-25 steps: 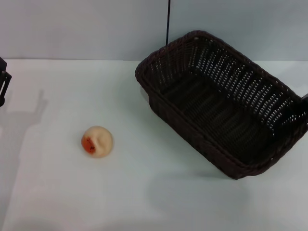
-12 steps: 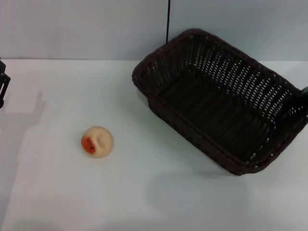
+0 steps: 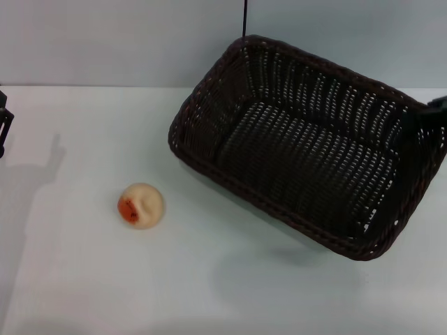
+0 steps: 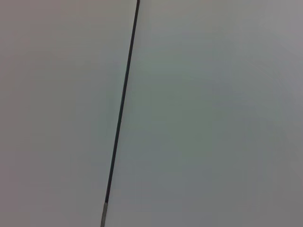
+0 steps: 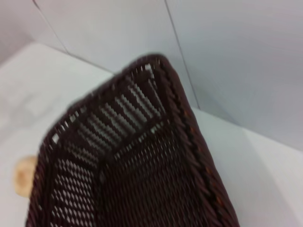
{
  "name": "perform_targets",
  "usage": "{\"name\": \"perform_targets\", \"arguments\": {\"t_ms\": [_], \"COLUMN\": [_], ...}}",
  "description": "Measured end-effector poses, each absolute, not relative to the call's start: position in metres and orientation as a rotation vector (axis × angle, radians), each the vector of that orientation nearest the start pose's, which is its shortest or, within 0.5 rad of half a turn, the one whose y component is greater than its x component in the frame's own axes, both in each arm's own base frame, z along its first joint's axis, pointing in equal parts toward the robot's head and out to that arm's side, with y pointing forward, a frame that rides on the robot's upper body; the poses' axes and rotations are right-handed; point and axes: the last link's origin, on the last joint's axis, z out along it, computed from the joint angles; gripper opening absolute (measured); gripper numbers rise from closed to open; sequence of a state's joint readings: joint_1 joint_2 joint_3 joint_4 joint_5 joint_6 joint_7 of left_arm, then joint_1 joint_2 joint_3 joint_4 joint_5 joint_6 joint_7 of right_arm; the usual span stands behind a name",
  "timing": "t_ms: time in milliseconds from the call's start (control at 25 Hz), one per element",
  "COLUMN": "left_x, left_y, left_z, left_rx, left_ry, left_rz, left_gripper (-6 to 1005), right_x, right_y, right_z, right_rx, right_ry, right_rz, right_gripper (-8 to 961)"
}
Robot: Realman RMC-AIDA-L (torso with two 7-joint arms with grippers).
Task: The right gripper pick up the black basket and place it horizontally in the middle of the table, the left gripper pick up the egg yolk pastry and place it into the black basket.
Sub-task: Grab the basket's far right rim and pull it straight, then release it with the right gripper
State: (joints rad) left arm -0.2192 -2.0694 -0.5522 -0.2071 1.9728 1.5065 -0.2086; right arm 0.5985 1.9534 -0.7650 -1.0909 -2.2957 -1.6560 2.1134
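Observation:
The black basket (image 3: pixel 300 153) is off the table at the right, tilted, with its shadow on the table beneath it. My right gripper (image 3: pixel 434 110) shows only at the right edge, holding the basket's right rim. The basket fills the lower middle of the right wrist view (image 5: pixel 137 165). The egg yolk pastry (image 3: pixel 141 205), a pale ball with an orange-red patch, lies on the white table (image 3: pixel 105 279) to the left of the basket, and its edge shows in the right wrist view (image 5: pixel 22 176). My left gripper (image 3: pixel 4 124) is parked at the far left edge, well away from the pastry.
A grey wall (image 3: pixel 126 42) with a thin dark vertical line (image 3: pixel 244 21) stands behind the table. The left wrist view shows only this wall (image 4: pixel 213 113) and the line (image 4: pixel 122 109).
The basket has risen, shifted left and turned, so its open inside now faces the head camera more. The pastry and the left arm have not moved.

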Motion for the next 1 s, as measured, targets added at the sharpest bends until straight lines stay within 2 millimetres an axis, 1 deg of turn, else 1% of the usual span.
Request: {"name": "perform_targets", "arguments": {"t_ms": [40, 80, 120, 160, 200, 320, 360, 520, 600, 720, 760, 1000], "left_x": [-0.35, -0.35, -0.35, -0.35, -0.35, -0.35, -0.35, -0.351, -0.351, -0.351, -0.351, -0.35], "left_y": [0.247, 0.247, 0.247, 0.247, 0.247, 0.247, 0.247, 0.246, 0.246, 0.246, 0.246, 0.246], "left_z": [0.007, 0.007, 0.007, 0.007, 0.007, 0.007, 0.007, 0.007, 0.007, 0.007, 0.007, 0.007], "left_rx": [-1.394, -1.394, -1.394, -1.394, -1.394, -1.393, -1.393, -1.393, -1.392, -1.392, -1.392, -1.391], "left_ry": [-0.537, -0.537, -0.537, -0.537, -0.537, -0.537, -0.537, -0.538, -0.538, -0.537, -0.536, -0.536], "left_rz": [-0.869, -0.869, -0.869, -0.869, -0.869, -0.869, -0.868, -0.868, -0.868, -0.868, -0.869, -0.87], "left_gripper": [829, 829, 829, 829, 829, 830, 830, 830, 830, 830, 830, 830], "right_x": [0.242, 0.241, 0.241, 0.239, 0.239, 0.239, 0.24, 0.241, 0.24, 0.239, 0.237, 0.236], "right_y": [0.369, 0.367, 0.367, 0.366, 0.366, 0.364, 0.363, 0.362, 0.361, 0.36, 0.359, 0.355], "right_z": [0.098, 0.101, 0.101, 0.105, 0.105, 0.107, 0.107, 0.106, 0.103, 0.102, 0.101, 0.1], "right_rx": [-2.604, -2.612, -2.612, -2.617, -2.617, -2.626, -2.633, -2.65, -2.677, -2.692, -2.711, -2.758], "right_ry": [1.033, 1.018, 1.018, 0.996, 0.996, 0.956, 0.932, 0.892, 0.852, 0.824, 0.785, 0.729], "right_rz": [0.157, 0.215, 0.215, 0.272, 0.272, 0.345, 0.394, 0.46, 0.524, 0.559, 0.601, 0.647], "right_gripper": [197, 197, 196, 195, 195, 196, 196, 204, 209, 215, 217, 230]}}
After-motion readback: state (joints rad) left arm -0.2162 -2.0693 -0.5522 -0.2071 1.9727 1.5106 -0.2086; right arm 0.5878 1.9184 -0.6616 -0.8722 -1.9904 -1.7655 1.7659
